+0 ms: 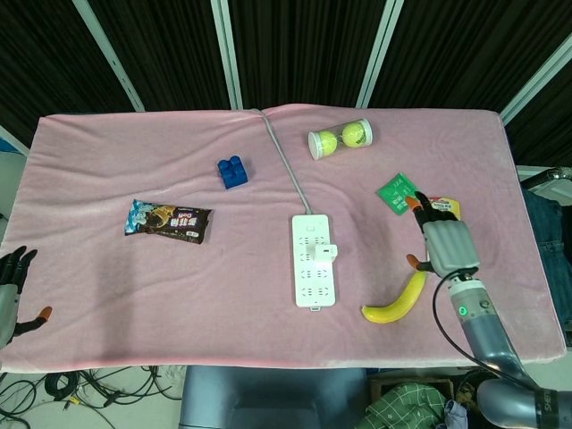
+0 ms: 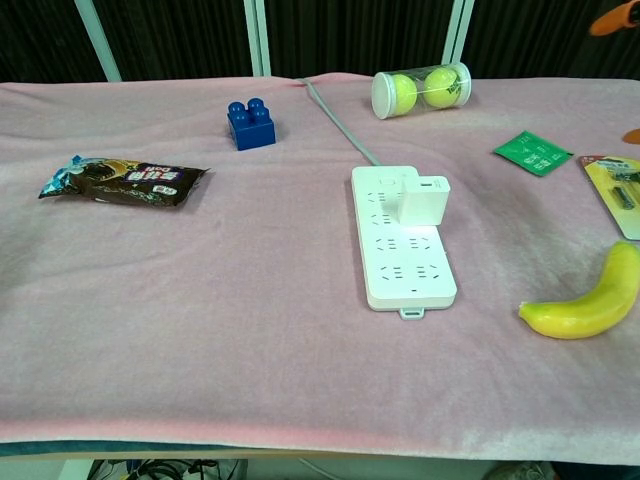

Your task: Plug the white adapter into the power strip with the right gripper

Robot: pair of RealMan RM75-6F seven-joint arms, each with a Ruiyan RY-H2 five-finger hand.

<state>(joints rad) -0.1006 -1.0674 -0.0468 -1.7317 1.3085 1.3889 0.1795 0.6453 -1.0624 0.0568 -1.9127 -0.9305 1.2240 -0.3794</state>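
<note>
Adapter (image 2: pixel 424 201) is sitting on the power strip (image 2: pixel 405 270), mid-table. Banana (image 2: pixel 585 301) is lying to its right; snack packet (image 2: pixel 122 181) is lying far left.

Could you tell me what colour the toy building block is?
The block is dark blue, clearest in the chest view.
</note>
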